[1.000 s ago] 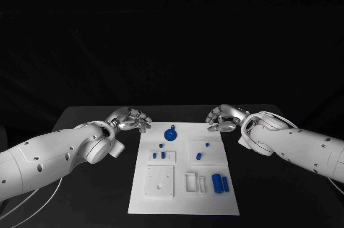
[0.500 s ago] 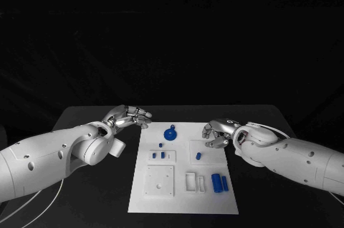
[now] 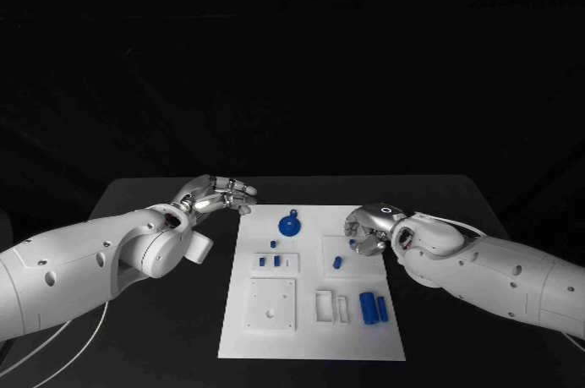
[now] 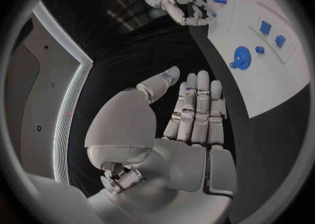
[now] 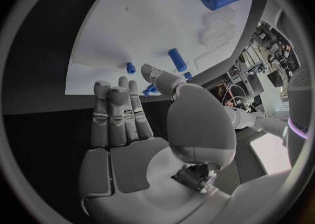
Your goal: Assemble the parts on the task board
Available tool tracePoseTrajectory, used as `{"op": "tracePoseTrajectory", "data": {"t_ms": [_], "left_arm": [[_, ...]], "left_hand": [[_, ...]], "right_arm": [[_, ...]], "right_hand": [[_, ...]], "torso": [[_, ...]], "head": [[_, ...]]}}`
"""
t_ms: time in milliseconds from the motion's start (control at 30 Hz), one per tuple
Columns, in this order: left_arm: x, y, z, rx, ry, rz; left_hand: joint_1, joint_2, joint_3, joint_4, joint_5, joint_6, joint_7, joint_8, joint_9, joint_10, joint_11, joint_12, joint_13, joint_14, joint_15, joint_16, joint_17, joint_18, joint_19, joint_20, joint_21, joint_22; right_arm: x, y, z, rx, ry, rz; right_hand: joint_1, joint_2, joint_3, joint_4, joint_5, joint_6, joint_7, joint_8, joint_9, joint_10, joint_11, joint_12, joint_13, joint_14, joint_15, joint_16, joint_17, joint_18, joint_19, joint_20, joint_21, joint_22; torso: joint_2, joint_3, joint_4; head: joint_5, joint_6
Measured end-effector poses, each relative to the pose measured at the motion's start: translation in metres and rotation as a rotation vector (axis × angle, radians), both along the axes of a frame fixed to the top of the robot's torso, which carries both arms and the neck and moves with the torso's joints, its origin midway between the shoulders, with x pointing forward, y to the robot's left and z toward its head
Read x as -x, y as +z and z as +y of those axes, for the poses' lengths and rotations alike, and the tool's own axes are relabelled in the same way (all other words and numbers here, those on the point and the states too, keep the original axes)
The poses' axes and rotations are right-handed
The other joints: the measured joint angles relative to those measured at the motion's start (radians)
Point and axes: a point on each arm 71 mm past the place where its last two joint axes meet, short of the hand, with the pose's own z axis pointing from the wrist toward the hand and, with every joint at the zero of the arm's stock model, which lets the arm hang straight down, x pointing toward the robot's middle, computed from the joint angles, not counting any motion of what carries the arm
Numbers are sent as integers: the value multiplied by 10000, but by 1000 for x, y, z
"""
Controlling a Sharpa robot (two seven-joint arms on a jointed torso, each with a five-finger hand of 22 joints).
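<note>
Now, with my right hand point(image 3: 369, 233) empty, fingers loosely spread, over the right edge of the task board point(image 3: 312, 337) at mid-frame, I'd lower slowly onto the small blue peg point(image 3: 338, 264), left hand point(image 3: 217, 197) open upper left.

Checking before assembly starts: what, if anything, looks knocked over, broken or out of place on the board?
Nothing stands out. The blue parts lie tidily on the white board, and both hands hold nothing.
</note>
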Motion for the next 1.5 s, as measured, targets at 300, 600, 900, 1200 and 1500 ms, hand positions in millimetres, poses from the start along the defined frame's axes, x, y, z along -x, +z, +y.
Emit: {"op": "tracePoseTrajectory", "data": {"t_ms": [300,600,900,1200,1500], "left_arm": [[0,0,1,34,7,13],[0,0,2,41,26,23],[0,0,1,52,5,29],[0,0,1,58,-12,35],[-1,0,1,70,11,-14]], "left_hand": [[-74,-10,0,0,0,0,0,0,0,-36,36,-39,-10,0,-1,-46,39,0,1,0,-40,8],[-78,-3,-26,27,0,-35,35,-1,-9,-36,36,-87,-29,54,53,-46,172,-1,2,1,-40,38],[-78,-2,-27,27,0,-35,35,-1,-8,-72,71,-87,-39,93,18,-87,247,-1,2,1,-39,53],[-77,-2,-57,2,0,-35,35,-1,-8,-72,71,-125,-38,92,17,-86,296,-1,39,-36,-39,72],[-77,-2,-78,22,0,-35,35,-1,-7,-72,71,-124,-38,218,-36,-86,424,-1,131,-53,-39,105]], "right_arm": [[-2,-8,-3,353,-167,-81],[-1,-12,1,477,-60,-160],[-1,-13,4,501,-28,-220],[-1,-14,6,547,-98,-309],[0,-14,9,688,-266,-474]], "right_hand": [[109,-47,657,266,-437,238,-98,115,0,467,-140,-33,33,114,-79,50,-61,-9,68,-35,0,-1],[172,-63,837,311,-513,498,-248,238,42,714,-284,48,226,104,-185,88,-77,-11,111,-74,2,-1],[172,-63,864,284,-513,550,-229,239,46,747,-309,110,268,120,-200,114,-87,-12,139,-71,39,-4],[292,61,1021,229,-513,691,-297,295,48,860,-352,151,276,189,-233,113,-98,-11,163,-87,45,-6],[233,322,1421,14,-513,1056,-435,413,112,1006,-428,217,498,352,-400,166,-111,-13,268,-161,208,-13]], "torso": [[0,0,-1],[-7,-7,-5],[-10,-6,-3],[-12,-12,2],[-13,-13,4]], "head": [[12,-45],[24,-84],[14,-96],[-6,-116],[1,-124]]}}
